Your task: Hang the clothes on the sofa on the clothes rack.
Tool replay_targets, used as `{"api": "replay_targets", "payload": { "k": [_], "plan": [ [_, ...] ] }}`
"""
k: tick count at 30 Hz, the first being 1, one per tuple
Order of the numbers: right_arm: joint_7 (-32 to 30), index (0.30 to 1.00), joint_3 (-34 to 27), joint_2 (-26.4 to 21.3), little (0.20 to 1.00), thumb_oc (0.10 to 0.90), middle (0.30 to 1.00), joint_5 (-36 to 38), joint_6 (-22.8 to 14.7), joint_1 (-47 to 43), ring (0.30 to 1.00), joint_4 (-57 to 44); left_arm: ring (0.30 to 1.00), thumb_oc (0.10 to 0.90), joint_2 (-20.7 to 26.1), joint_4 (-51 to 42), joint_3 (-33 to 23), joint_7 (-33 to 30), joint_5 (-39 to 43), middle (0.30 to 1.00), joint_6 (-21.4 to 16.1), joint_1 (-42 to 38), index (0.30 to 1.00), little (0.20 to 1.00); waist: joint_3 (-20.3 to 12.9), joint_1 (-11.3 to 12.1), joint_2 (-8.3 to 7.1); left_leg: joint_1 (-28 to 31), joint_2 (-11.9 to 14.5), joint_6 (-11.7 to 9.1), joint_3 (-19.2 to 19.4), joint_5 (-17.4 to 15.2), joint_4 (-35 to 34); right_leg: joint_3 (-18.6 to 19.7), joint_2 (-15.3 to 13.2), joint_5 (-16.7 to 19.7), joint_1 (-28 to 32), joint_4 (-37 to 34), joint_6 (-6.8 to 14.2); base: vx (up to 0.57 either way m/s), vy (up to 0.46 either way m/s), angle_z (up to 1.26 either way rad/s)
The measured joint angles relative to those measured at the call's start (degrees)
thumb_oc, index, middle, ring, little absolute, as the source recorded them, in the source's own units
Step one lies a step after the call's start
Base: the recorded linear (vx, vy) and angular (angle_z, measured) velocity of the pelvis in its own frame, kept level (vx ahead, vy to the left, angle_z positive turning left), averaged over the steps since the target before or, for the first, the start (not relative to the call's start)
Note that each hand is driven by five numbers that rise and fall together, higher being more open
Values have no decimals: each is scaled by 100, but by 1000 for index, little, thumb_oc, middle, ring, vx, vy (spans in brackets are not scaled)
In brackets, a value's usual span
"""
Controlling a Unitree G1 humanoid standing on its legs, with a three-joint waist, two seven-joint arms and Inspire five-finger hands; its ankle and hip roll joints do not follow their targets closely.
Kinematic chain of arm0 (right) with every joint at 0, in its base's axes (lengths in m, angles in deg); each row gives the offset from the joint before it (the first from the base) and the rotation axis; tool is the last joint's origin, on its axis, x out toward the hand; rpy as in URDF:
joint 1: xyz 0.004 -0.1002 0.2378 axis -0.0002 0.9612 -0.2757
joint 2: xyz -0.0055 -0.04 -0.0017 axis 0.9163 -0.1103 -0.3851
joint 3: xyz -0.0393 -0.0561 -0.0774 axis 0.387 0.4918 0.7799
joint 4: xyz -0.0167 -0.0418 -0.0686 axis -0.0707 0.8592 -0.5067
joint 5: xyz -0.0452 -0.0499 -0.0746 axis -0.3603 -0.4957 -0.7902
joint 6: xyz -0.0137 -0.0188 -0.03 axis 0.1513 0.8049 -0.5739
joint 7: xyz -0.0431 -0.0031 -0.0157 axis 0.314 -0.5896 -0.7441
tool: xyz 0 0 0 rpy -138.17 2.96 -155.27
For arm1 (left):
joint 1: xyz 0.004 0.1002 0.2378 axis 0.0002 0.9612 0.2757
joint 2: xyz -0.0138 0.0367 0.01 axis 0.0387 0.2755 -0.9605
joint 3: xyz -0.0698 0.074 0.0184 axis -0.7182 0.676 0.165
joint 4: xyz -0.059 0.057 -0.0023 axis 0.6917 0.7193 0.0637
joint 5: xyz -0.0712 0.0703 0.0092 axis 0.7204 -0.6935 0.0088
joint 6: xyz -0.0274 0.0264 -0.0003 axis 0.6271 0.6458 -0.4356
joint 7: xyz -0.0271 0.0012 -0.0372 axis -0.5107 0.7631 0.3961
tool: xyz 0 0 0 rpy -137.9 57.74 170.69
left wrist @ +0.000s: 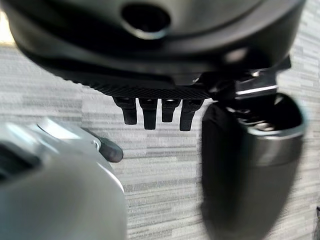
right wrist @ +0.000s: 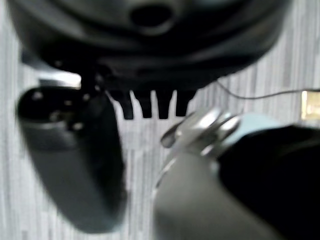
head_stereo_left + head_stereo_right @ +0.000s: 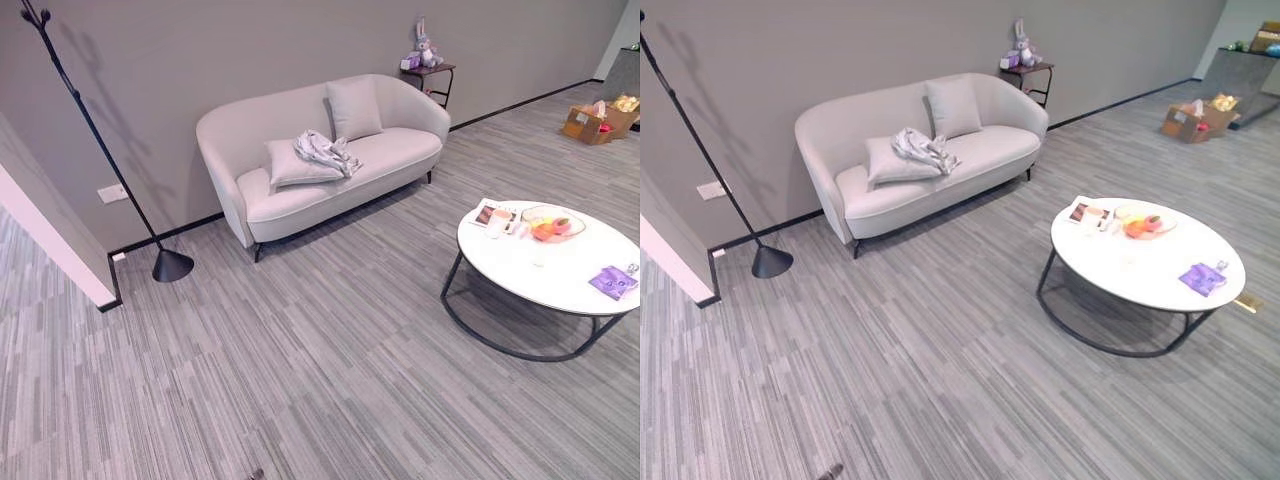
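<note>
Fingers of the left hand hang straight in a row beside the thumb, holding nothing, grey striped floor beyond them. Right hand likewise: fingers straight and relaxed, thumb standing off to the side, nothing held, floor past them.

Clothes: a crumpled pale grey garment lying on the sofa, draped across the edge of a cushion that lies on the seat, near the middle. Second cushion propped upright against the backrest, just beside the garment's far side.

Clothes rack: thin black pole on a cone-shaped foot, standing on the floor by the grey wall, to the sofa's left and apart from it. Nothing hangs on it.

Round white table on a dark wire frame at the right, well apart from the sofa. On it a bowl of fruit, a cup and a purple packet. Small dark side table behind the sofa's right end bears a plush rabbit. Open cardboard box on the floor at the far right.
</note>
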Motion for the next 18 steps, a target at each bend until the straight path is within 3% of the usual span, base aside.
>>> {"api": "replay_targets", "payload": {
  "k": [8, 18],
  "plan": [
    [-88, 900, 282, 81, 900, 800, 900, -116, 10, -57, 900, 1, 900, 800, 77, -3, -30, 11, 200, 900, -8, 4, 900, 900, 79, -92, -267, 38, 126, -67, 95, -43, -71, 185, 147, 80, 27, -189, -14, -49, -40, -12],
    [-71, 900, 1254, 112, 900, 800, 900, -852, -174, -113, 900, -325, 900, 800, 250, -27, 408, 59, -141, 900, -79, -15, 900, 900, 166, -82, -364, 122, 163, -95, 282, -59, 2, 375, 171, 106, 59, -191, -55, -30, -45, -11]
  ]
}}
